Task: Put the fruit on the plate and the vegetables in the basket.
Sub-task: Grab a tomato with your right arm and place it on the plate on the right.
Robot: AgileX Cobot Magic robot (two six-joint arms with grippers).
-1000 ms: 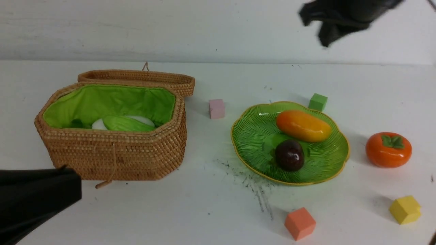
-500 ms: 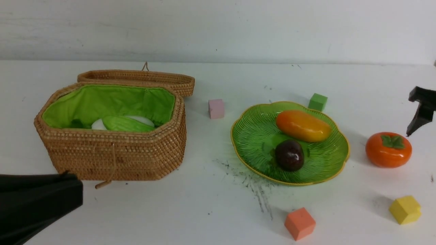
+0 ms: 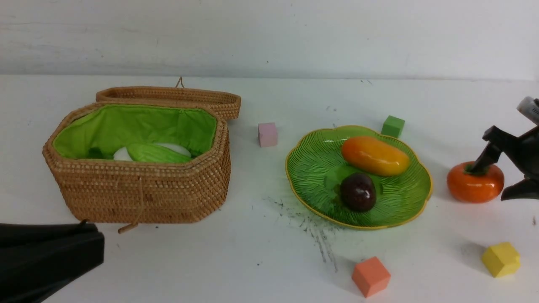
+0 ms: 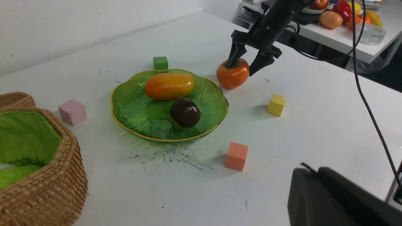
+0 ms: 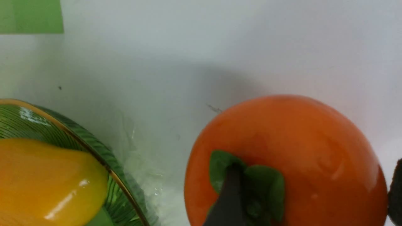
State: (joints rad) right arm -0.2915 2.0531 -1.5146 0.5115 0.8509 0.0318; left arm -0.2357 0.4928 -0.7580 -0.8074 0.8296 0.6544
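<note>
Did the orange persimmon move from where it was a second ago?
Yes. The persimmon has slid a little left, toward the plate, and tipped. The open right gripper has one finger on its green top.

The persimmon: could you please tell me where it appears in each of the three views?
Front view: persimmon at far right, on the table beside the plate, under the open right claw.
Left wrist view: upper centre, beyond the plate.
Right wrist view: fills the lower right.
Shared landmark: the mango.
</note>
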